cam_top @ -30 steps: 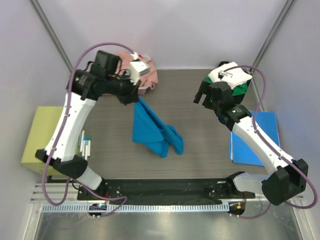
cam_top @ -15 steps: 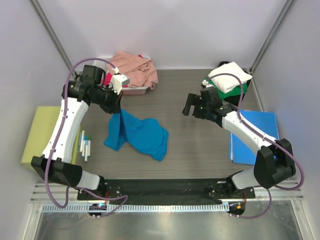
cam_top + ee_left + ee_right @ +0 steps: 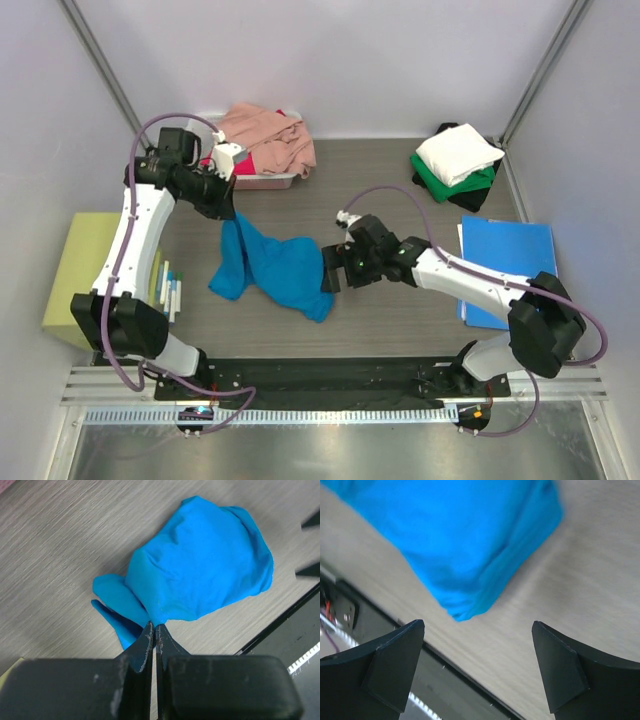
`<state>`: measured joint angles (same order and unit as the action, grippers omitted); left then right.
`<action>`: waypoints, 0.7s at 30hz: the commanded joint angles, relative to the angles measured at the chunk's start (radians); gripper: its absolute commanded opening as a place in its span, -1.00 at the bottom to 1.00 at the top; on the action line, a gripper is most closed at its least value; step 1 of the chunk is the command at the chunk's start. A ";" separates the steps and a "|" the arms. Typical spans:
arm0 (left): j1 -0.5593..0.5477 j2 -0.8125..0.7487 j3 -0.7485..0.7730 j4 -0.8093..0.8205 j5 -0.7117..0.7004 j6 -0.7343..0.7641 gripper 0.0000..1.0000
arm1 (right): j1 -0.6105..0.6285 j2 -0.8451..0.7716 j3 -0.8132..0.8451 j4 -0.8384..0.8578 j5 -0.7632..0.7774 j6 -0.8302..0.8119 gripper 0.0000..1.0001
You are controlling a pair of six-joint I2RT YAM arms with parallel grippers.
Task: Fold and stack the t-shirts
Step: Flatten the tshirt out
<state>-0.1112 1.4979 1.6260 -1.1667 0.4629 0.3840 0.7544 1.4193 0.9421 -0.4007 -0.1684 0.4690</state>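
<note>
I am working over a grey wood-grain table top [image 3: 400, 180] between pale walls. The bright teal-blue t-shirt [image 3: 285, 270] is lying crumpled between my tools, one corner rising into the left gripper [image 3: 228, 208], whose jaws are pinching the cloth. The right gripper [image 3: 328, 275] is hovering, fingers wide apart, at the shirt's corner, with the black base rail [image 3: 330, 375] running close beside it. A salmon pink t-shirt [image 3: 268, 135] is heaping behind the left gripper, while the stack of white, green and black t-shirts [image 3: 458, 152] is sitting well behind the right one and the flat blue sheet is lying to the right of it.
</note>
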 commanded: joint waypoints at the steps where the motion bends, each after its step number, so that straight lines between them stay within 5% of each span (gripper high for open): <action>1: 0.064 0.054 0.003 0.045 0.062 0.015 -0.99 | 0.072 0.032 0.018 -0.013 0.012 0.014 0.85; 21: 0.142 0.058 0.009 0.053 0.083 0.007 -1.00 | 0.083 0.184 -0.014 0.131 0.024 0.045 0.41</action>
<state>0.0265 1.5837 1.6150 -1.1332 0.5182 0.3794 0.8368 1.5715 0.9249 -0.3401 -0.1406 0.5037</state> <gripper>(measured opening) 0.005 0.717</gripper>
